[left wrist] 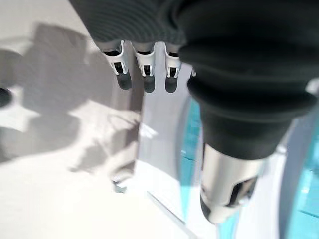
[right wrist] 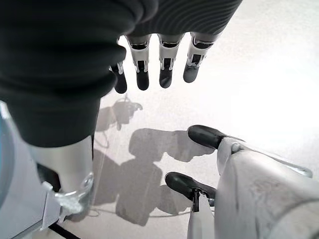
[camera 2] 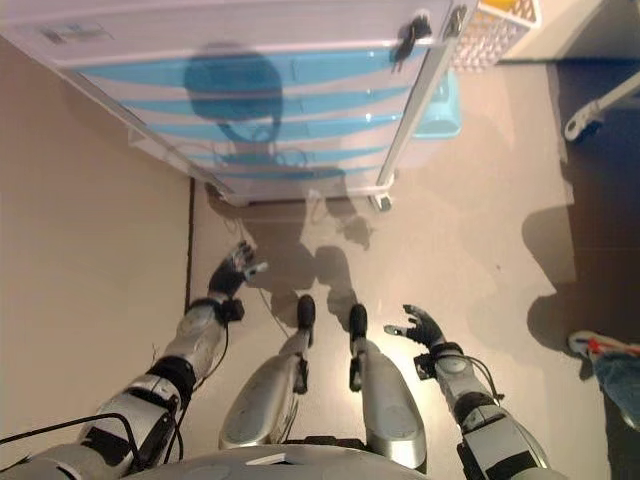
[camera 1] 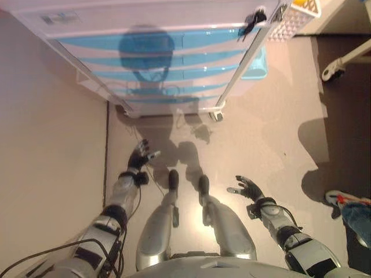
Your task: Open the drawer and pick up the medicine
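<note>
Drawer unit [camera 1: 168, 63] stands on the floor [camera 1: 272, 127] ahead of both robot hands — white frame, blue translucent drawer fronts, all appear closed, on casters. Medicine not visible in any view. Left robot hand [camera 1: 139, 156] hangs just short of the unit's bottom front corner, fingers straight and spread, holding nothing. Right robot hand [camera 1: 248, 187] is further back, well apart from the unit, fingers relaxed, empty. White basket [camera 1: 295, 17] sits beyond the unit's right side; a person's shoe [camera 1: 339, 200] is right of the right robot hand.

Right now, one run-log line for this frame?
phase: pre-reach | drawer unit: drawers shut | medicine: not visible | left hand: open, empty, short of unit | right hand: open, empty, over floor
</note>
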Controlling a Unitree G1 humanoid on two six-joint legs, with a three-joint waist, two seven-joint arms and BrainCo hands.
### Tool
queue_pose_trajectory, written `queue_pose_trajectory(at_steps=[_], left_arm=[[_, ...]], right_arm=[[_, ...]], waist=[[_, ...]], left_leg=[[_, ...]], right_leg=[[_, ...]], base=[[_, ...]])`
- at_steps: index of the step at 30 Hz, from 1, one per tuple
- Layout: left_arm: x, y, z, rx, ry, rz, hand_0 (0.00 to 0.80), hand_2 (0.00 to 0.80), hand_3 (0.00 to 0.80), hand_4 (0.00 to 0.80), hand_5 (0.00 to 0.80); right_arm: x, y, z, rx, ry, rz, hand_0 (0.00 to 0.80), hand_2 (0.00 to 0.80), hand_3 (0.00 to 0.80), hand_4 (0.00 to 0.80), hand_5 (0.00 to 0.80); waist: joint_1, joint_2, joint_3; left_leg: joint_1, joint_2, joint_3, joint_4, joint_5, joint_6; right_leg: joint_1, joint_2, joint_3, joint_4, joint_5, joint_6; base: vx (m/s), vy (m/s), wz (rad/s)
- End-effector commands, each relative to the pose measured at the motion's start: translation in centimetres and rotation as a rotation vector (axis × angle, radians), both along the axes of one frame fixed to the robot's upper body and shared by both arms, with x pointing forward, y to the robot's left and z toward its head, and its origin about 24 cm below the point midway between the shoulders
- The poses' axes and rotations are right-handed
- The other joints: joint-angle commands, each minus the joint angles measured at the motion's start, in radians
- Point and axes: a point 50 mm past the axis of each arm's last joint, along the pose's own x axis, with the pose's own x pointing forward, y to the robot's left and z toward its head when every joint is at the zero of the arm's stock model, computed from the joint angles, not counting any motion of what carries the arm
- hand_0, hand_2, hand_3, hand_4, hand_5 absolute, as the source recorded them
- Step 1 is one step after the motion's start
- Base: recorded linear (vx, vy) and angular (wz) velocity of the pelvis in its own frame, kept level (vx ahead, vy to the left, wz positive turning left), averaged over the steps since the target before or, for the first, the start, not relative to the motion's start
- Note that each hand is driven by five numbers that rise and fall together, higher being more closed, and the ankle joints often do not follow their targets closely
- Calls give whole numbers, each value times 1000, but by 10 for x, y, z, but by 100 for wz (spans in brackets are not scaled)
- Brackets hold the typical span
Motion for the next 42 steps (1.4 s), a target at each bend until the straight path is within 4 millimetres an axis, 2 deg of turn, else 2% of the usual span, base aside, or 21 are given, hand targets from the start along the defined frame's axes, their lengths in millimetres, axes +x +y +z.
queue_pose_trajectory(at_steps=[1,2,7,13,19,26,33,37,39,42], left_arm=[[10,3,30,-132,-163,15,0,0,0,0,0],[12,3,34,-147,-178,10,0,0,0,0,0],[35,10,80,-219,-323,5,0,0,0,0,0],[65,24,155,-356,-497,19,0,0,0,0,0],[77,29,209,-490,-639,-17,0,0,0,0,0],[82,44,247,-651,-722,-1,0,0,0,0,0],[86,48,272,-899,-758,7,0,0,0,0,0],[86,47,285,-981,-810,-12,0,0,0,0,0],[83,46,295,-969,-882,-54,0,0,0,0,0],[72,41,317,-951,-1082,-205,0,0,0,0,0]], right_arm=[[-7,3,2,34,-35,0,0,0,0,0,0],[-7,3,2,37,-37,-2,0,0,0,0,0],[-3,7,8,66,-70,-4,0,0,0,0,0],[-6,13,7,82,-67,27,0,0,0,0,0],[-13,13,3,87,-52,37,0,0,0,0,0],[-22,14,-2,97,-41,54,0,0,0,0,0],[-23,16,-4,106,-31,65,0,0,0,0,0],[-23,16,-5,105,-21,67,0,0,0,0,0],[-24,16,-5,103,-16,69,0,0,0,0,0],[-28,16,-7,103,-6,79,0,0,0,0,0]], waist=[[-24,-51,-22],[-26,-54,-21],[-48,-85,7],[-90,-122,15],[-121,-146,19],[-144,-170,20],[-157,-178,23],[-165,-181,22],[-166,-183,21],[-165,-188,22]], left_leg=[[-104,-62,48,226,-162,39],[-115,-64,49,240,-167,39],[-219,-55,74,361,-211,46],[-297,-41,98,423,-238,51],[-327,-36,106,457,-261,49],[-342,-29,112,489,-285,44],[-344,-33,104,488,-289,43],[-345,-34,102,489,-290,38],[-346,-34,100,490,-292,38],[-342,-34,98,483,-291,37]], right_leg=[[-99,-23,53,51,49,47],[-108,-22,53,60,47,47],[-209,-17,63,148,34,46],[-290,-1,78,185,37,45],[-316,4,88,175,49,42],[-324,7,93,174,46,36],[-325,13,100,173,42,31],[-327,16,103,172,39,29],[-328,17,104,171,38,27],[-324,22,108,168,39,25]], base=[[23,-7,-13],[26,-6,-14],[4,3,-13],[20,-2,-12],[25,-13,-9],[39,-22,-7],[30,-12,-2],[8,-5,-2],[8,-11,-2],[0,-11,1]])
